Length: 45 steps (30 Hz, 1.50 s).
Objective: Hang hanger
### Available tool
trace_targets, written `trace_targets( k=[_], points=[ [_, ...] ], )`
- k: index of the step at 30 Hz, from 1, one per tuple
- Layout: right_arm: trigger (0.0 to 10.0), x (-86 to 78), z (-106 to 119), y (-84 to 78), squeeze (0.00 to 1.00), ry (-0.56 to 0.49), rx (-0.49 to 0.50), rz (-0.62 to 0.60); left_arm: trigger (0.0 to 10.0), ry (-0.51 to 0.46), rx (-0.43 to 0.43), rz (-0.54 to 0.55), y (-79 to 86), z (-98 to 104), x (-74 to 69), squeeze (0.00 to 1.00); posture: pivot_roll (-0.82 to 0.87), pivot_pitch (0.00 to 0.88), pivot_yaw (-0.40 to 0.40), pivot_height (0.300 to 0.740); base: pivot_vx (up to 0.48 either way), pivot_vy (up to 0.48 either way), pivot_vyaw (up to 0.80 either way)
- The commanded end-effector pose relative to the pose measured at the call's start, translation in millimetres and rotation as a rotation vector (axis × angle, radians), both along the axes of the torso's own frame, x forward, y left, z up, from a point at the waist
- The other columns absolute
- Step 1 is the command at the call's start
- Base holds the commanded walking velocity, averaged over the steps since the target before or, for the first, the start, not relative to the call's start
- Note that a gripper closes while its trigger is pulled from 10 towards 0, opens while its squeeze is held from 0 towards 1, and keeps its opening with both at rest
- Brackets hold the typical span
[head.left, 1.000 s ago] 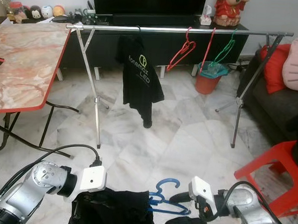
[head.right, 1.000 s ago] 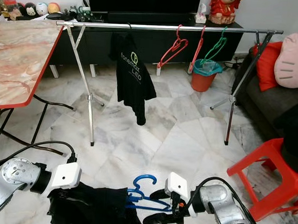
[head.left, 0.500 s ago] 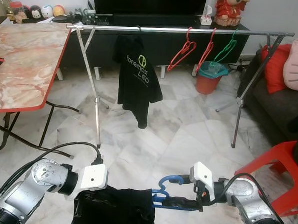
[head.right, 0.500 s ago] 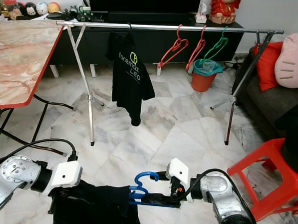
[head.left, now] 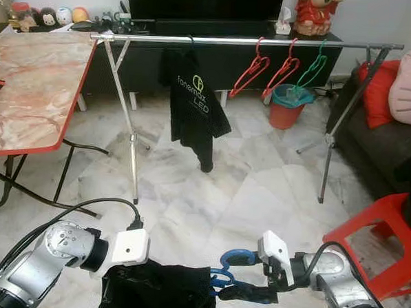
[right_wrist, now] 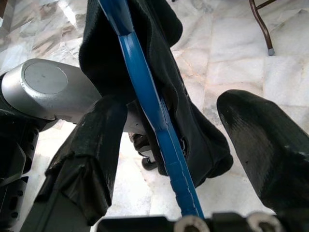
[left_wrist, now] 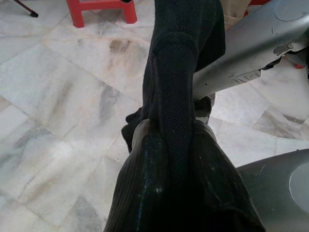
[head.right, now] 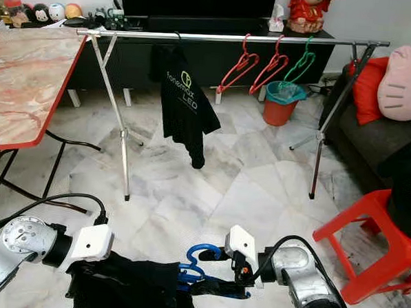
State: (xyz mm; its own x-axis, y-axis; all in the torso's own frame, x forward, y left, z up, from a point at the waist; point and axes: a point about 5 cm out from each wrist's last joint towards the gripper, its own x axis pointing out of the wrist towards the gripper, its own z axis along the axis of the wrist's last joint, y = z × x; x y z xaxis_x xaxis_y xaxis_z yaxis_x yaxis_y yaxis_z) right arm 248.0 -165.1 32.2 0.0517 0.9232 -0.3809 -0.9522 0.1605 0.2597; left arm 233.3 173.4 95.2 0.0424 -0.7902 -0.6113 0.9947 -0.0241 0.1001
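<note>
1. Gripping a black garment (head.left: 158,293), the left end effector (left_wrist: 169,159) has its fingers clenched on the dark cloth low in front of the robot, above the marble floor (head.left: 259,177).
2. The right end effector (head.left: 243,292) reaches toward the garment; in its wrist view the two black fingers (right_wrist: 263,145) stand spread, with the blue hanger (right_wrist: 154,116) running between them, just beside one finger.
3. The hanger's hook (head.left: 236,255) curls up between the two end effectors, and its body meets the garment.
4. Well beyond, a metal rail (head.left: 246,41) carries a black printed shirt (head.left: 196,105), two red hangers (head.left: 255,67) and a green hanger (head.left: 311,68).
</note>
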Motion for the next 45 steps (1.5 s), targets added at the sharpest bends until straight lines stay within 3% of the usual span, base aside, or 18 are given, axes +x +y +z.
trace_targets(
  k=[1, 2, 3, 4, 45],
  points=[
    [10.0, 3.3, 2.3, 2.4, 0.00, -0.009, 0.005, -0.004, 10.0, -0.013, -0.006, -0.013, -0.5, 5.8, 0.2, 0.00, 0.05, 0.000, -0.032, 0.740, 0.000, 0.000, 0.00],
    [9.2, 3.0, 1.9, 2.7, 0.00, -0.006, 0.005, -0.003, 10.0, -0.014, -0.006, -0.014, -0.5, 5.8, 0.2, 0.00, 0.05, 0.000, -0.032, 0.740, 0.000, 0.000, 0.00],
    [3.5, 2.3, 0.3, 3.3, 0.00, -0.003, 0.000, -0.001, 10.0, -0.014, -0.006, -0.014, -0.7, 5.8, 0.2, 0.00, 0.05, 0.000, -0.032, 0.740, 0.000, 0.000, 0.00],
    [0.0, 2.0, -0.2, 3.6, 0.00, -0.002, -0.002, 0.001, 10.0, -0.014, -0.006, -0.015, -0.8, 5.9, 0.2, 0.00, 0.05, 0.000, -0.032, 0.740, 0.000, 0.000, 0.00],
    [0.0, -8.9, -11.8, 16.3, 0.00, 0.063, 0.014, 0.039, 10.0, -0.027, -0.021, -0.016, -4.3, 9.0, 3.4, 0.00, 0.06, 0.000, -0.034, 0.740, 0.000, 0.000, 0.00]
  ],
)
